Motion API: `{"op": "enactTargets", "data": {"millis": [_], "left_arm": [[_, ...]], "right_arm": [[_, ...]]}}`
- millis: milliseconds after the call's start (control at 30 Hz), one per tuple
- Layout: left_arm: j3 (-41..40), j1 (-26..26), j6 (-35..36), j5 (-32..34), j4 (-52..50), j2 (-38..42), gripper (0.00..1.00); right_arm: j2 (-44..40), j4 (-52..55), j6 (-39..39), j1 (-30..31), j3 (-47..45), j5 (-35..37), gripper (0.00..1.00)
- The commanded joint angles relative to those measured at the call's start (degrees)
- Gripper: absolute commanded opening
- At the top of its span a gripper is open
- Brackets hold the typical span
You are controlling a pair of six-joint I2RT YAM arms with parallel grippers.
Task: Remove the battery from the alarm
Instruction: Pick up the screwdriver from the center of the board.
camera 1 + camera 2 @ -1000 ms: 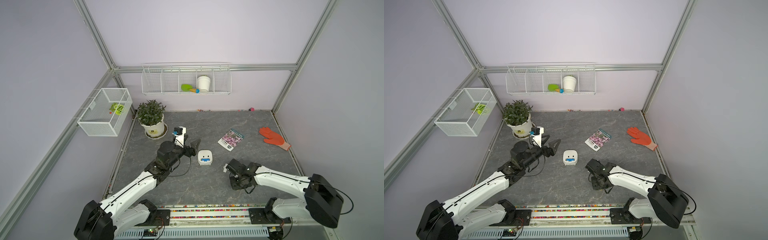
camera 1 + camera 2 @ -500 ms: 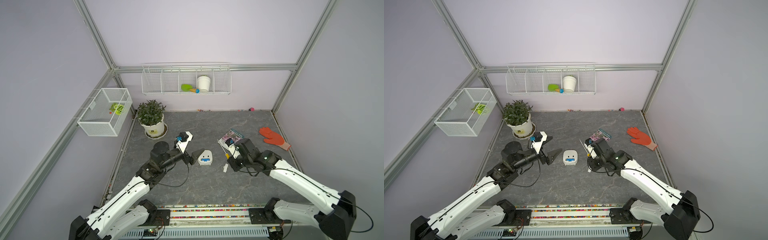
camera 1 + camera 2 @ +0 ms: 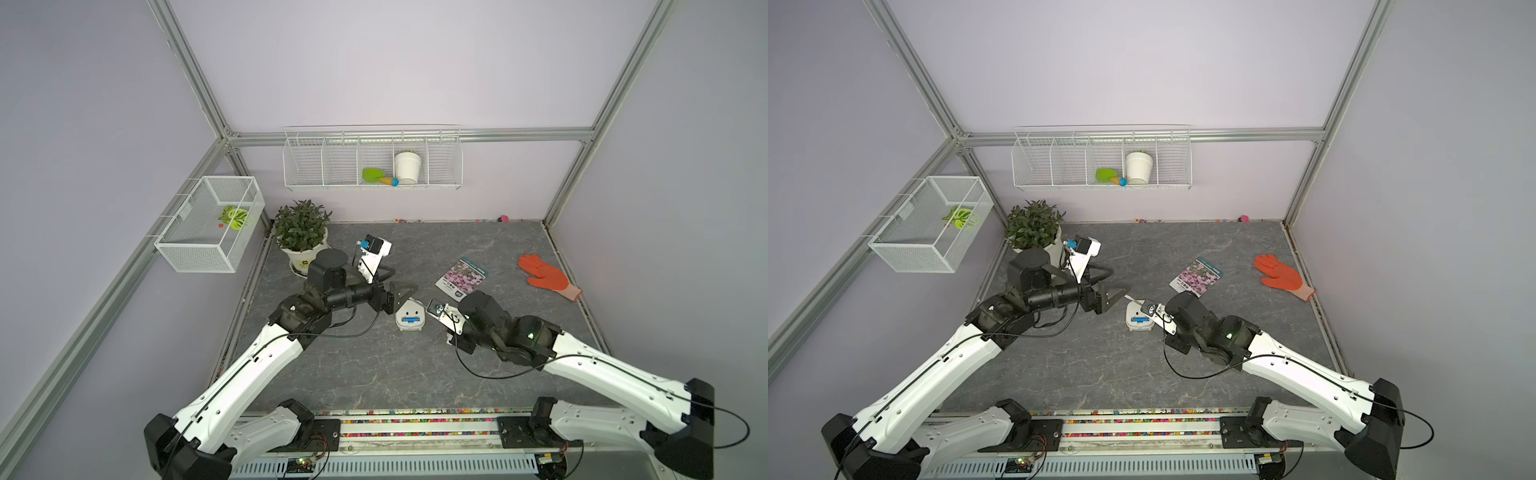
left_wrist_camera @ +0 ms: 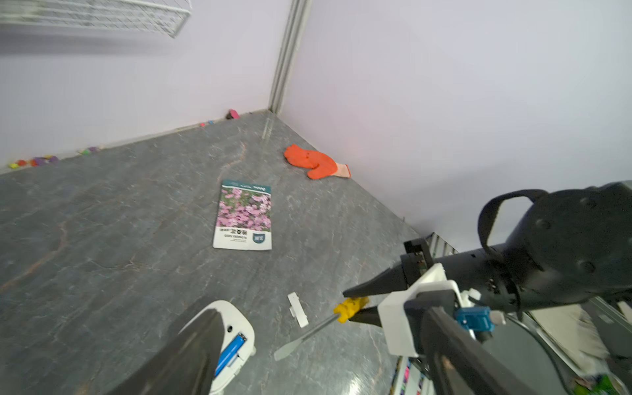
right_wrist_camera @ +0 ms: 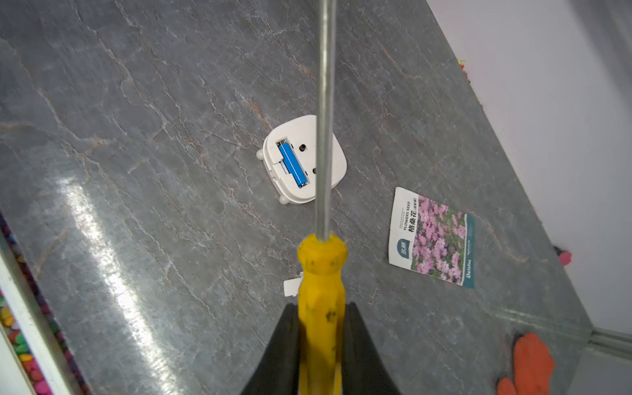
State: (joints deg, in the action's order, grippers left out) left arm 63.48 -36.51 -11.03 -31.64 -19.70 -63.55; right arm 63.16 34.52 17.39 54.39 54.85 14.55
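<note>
Battery [image 5: 292, 164] sits blue in its open slot in the back of the white alarm [image 5: 297, 131], which lies back-up in the middle of the gray table [image 3: 374, 374]. Toward the front edge the top is bare between the two arms. The left gripper [image 3: 403, 291] hangs wide apart, holding nothing, just beside the alarm's far left corner. The right gripper [image 5: 321, 307] is clamped on a yellow screwdriver [image 5: 321, 266] whose thin shaft reaches over the alarm. A small white strip [image 5: 290, 286] lies near. Farther off are a seed packet [image 3: 462, 277], an orange glove [image 3: 544, 276] by the right wall and a potted plant [image 3: 301, 232] in the far left corner.
</note>
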Motion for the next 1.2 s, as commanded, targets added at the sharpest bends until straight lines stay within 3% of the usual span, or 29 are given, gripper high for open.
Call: {"op": "enactTargets", "data": {"millis": [0,133,433,667,967,1067,1167], "left_arm": [[4.67,0.38,5.74,-8.35,-14.39,-3.28,0.94],[7.6,0.39,11.72,-12.44,-21.89,-7.22,0.93],[10.45,0.39,19.68,-14.16,-28.12,-14.43,0.82],[13.99,0.39,25.05,-24.31,-33.12,-20.84,0.59],[18.9,0.37,31.67,-29.09,-42.89,-27.62,0.2],[18.96,0.39,32.29,-29.45,-43.55,-28.0,0.15],[18.78,0.39,32.66,-29.59,-43.92,-28.28,0.16]], "right_arm": [[-0.14,-0.08,7.58,1.35,1.93,1.71,0.0],[-1.29,0.33,11.35,2.53,2.46,1.47,0.0],[-4.61,-1.27,17.01,2.89,1.23,-2.58,0.0],[-3.46,-1.72,19.22,3.37,1.21,-2.46,0.0],[-1.04,-1.74,20.46,3.66,2.1,-1.05,0.0],[-1.1,-2.08,20.49,3.64,1.9,-0.67,0.0],[-0.94,-2.43,20.41,3.66,1.71,-0.07,0.0]]}}
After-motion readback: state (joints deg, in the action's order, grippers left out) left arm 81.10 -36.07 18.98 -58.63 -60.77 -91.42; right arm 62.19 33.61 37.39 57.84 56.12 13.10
